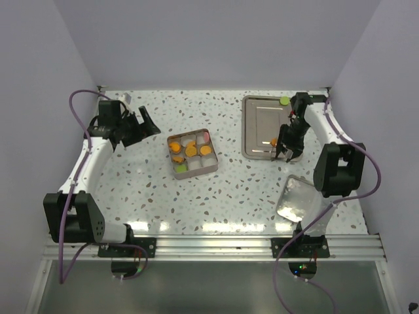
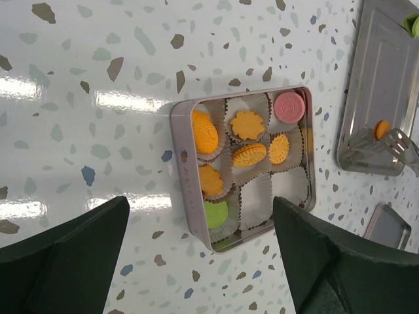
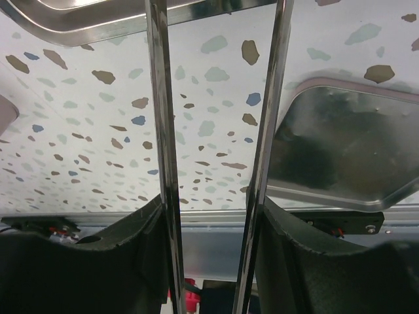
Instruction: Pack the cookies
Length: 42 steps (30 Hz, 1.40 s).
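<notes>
An open square tin [image 1: 213,167] [image 2: 185,190] lined with white paper cups holds several cookies: orange ones [image 2: 204,132], a pink one [image 2: 290,106] and a green one [image 2: 216,214]. One orange cookie [image 1: 273,142] [image 2: 382,129] lies on the steel tray [image 1: 258,124], and a green cookie [image 1: 284,101] sits at its far edge. My right gripper [image 1: 288,149] [image 3: 211,209] is shut on metal tongs [image 3: 160,131], whose arms stand apart and empty just beside the orange cookie. My left gripper [image 1: 149,124] [image 2: 200,261] is open and empty, left of the tin.
The tin's lid [image 1: 294,198] [image 3: 347,144] lies upside down at the front right, near the right arm's base. The tray's near rim [image 3: 98,16] shows in the right wrist view. An aluminium rail [image 1: 209,245] runs along the table's front edge.
</notes>
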Each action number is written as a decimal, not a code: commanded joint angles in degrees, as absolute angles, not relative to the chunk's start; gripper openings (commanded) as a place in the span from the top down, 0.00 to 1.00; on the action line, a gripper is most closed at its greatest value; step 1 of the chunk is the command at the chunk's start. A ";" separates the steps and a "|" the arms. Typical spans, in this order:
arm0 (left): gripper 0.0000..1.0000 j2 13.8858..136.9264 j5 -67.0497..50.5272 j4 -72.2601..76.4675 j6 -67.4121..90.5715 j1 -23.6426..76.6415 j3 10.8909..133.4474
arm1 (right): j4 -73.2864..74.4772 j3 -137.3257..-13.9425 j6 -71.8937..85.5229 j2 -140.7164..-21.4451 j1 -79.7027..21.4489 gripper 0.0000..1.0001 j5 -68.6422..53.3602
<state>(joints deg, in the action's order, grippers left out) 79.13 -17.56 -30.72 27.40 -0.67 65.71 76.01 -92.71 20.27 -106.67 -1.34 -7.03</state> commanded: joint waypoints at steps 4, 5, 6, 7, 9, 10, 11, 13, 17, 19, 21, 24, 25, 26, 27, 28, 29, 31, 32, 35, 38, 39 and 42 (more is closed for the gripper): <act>0.04 80.33 -17.23 -29.27 26.02 -0.62 68.29 | 74.97 -95.45 18.98 -107.84 -1.41 0.52 -10.19; 0.04 80.42 -17.31 -29.09 26.02 -0.53 68.29 | 74.88 -95.62 18.98 -108.02 -1.41 0.52 -10.46; 0.04 80.51 -17.14 -29.09 26.02 -0.61 68.29 | 74.80 -95.71 18.90 -108.19 -1.49 0.52 -10.72; 0.04 80.59 -17.23 -29.00 26.02 -0.53 68.20 | 74.79 -96.15 18.90 -108.37 -1.49 0.52 -10.98; 0.04 80.94 -17.14 -28.92 26.02 -0.53 68.29 | 74.45 -96.59 18.98 -108.89 -1.49 0.52 -12.21; 0.04 81.03 -17.14 -28.83 26.02 -0.61 68.38 | 74.53 -96.77 19.16 -108.98 -1.49 0.52 -12.48; 0.04 81.21 -17.14 -28.83 26.02 -0.53 68.55 | 74.53 -97.03 19.16 -109.16 -1.49 0.52 -13.09; 0.04 81.65 -17.14 -28.83 26.10 -0.53 68.99 | 74.79 -97.82 19.25 -109.95 -1.49 0.52 -13.01; 0.04 81.91 -16.79 -29.09 25.93 -0.61 69.26 | 75.41 -98.17 18.81 -111.18 -1.41 0.52 -11.78; 0.04 81.91 -16.70 -29.18 25.75 -0.53 69.00 | 75.41 -97.56 18.72 -111.44 -1.41 0.52 -11.60; 0.04 81.74 -16.52 -29.09 25.75 -0.62 68.65 | 75.15 -96.77 18.63 -111.80 -1.49 0.53 -11.78; 0.04 81.74 -16.61 -28.83 25.84 -0.62 68.29 | 74.80 -96.33 18.55 -112.06 -1.49 0.53 -11.86; 0.04 81.74 -16.52 -28.83 25.84 -0.53 68.20 | 74.88 -96.24 18.54 -112.15 -1.41 0.53 -12.13; 0.04 81.74 -16.52 -28.74 25.84 -0.61 68.20 | 74.97 -96.41 18.46 -112.24 -1.49 0.53 -12.04; 0.04 81.83 -16.52 -28.74 25.84 -0.53 68.29 | 75.14 -96.59 18.46 -112.24 -1.49 0.53 -12.13; 0.04 81.91 -16.52 -28.65 25.84 -0.61 68.38 | 75.23 -96.77 18.46 -112.24 -1.49 0.54 -12.22; 0.04 81.91 -16.52 -28.65 25.84 -0.62 68.47 | 75.32 -96.85 18.54 -112.15 -1.49 0.54 -12.56; 0.04 82.09 -16.61 -28.57 25.93 -0.62 68.55 | 75.67 -97.03 18.72 -111.71 -1.58 0.55 -12.83; 0.04 82.09 -16.61 -28.48 25.93 -0.62 68.55 | 75.85 -96.94 18.72 -111.53 -1.58 0.55 -13.35; 0.04 82.18 -16.61 -28.21 26.19 -0.53 68.38 | 75.85 -95.63 18.55 -110.74 -1.67 0.56 -14.15; 0.04 82.18 -16.79 -28.04 26.28 -0.53 68.29 | 76.29 -94.22 18.11 -110.04 -1.76 0.56 -15.20; 0.04 82.09 -16.79 -28.12 26.28 -0.53 68.38 | 76.38 -93.61 17.93 -109.78 -1.84 0.57 -15.21; 0.04 81.91 -16.61 -28.13 26.19 -0.61 68.20 | 76.46 -92.99 17.75 -108.90 -1.76 0.58 -15.21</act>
